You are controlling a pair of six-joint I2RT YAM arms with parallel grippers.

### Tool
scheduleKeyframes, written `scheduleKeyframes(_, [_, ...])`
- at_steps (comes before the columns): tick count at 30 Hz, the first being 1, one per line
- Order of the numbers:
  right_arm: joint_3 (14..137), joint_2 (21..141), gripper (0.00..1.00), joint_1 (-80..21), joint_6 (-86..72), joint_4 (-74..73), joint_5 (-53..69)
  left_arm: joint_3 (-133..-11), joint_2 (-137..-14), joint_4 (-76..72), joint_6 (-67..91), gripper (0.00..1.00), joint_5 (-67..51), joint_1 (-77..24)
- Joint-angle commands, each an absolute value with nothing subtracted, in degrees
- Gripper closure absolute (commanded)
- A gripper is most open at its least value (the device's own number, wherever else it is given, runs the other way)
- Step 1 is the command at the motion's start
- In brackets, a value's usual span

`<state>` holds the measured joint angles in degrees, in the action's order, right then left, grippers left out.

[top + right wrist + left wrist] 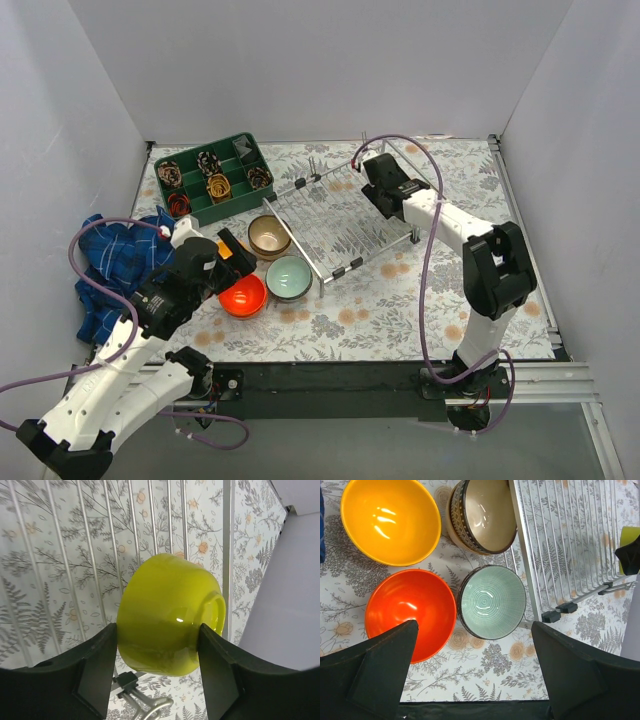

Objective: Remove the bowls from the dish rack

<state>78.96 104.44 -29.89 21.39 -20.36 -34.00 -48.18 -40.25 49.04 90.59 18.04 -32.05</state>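
R claw (157,647): fingers shut snug on lime green bowl (170,605), one per side. Bowl is tipped on its side, foot ring toward frame right, over dish rack (75,555) wires by the rail at upper right. Can't tell if it touches the wires.

L claw (474,630): wide open, holds nothing, fingers at lower left & lower right, above red-orange bowl (410,612) & pale grey-green bowl (492,601). Those sit side by side on table (485,680), just left of the rack corner. Orange-yellow bowl (390,520) is upper left, beige bowl (487,512) top centre by the rack edge.

Top view: green tray (232,206) upper left, blue cloth (115,260) at left.
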Motion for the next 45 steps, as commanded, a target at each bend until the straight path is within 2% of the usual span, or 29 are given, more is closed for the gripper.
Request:
scheduleKeyframes(1, [81.91,97.39,0.82,-31.81,16.01,-21.18,-30.16,-47.29,-39.11,45.62,87.89,0.02,16.27,-32.08])
scheduleKeyframes(7, [83.15,90.71,0.82,-33.13,6.87,-22.94,-16.11,-45.97,-37.62,39.04,82.45,0.02,12.49,-31.99])
scheduleKeyframes(12, [79.55,84.30,0.82,-33.49,-4.82,-20.22,1.20,-44.04,-37.88,30.52,77.79,0.02,5.28,-31.99])
scheduleKeyframes(19, [67.25,75.59,0.80,-33.57,-21.34,-4.59,22.29,-42.46,-41.56,20.31,73.92,0.02,-2.54,-31.99])
scheduleKeyframes(27, [53.71,70.32,0.80,-33.75,-41.56,21.41,33.83,-41.57,-46.58,12.66,74.35,0.02,-6.15,-31.99])
scheduleKeyframes(35, [47.64,69.43,0.79,-33.66,-54.91,36.64,38.49,-36.83,-48.95,5.37,79.62,0.02,-5.89,-32.08])
scheduleKeyframes(39, [47.11,69.79,0.79,-34.01,-57.56,40.25,39.46,-37.17,-50.62,4.05,81.47,0.10,-7.11,-32.08])
scheduleKeyframes(42, [46.58,70.05,0.79,-34.10,-58.53,41.13,39.72,-36.83,-50.63,2.82,83.32,0.24,-7.99,-32.08])
scheduleKeyframes(43, [46.41,70.14,0.79,-34.10,-58.71,41.39,39.99,-36.39,-50.28,2.46,84.54,0.36,-8.00,-31.99])
scheduleKeyframes(45, [45.88,70.40,0.79,-34.28,-59.15,42.36,40.25,-35.77,-49.92,1.15,85.69,0.49,-8.26,-32.08])
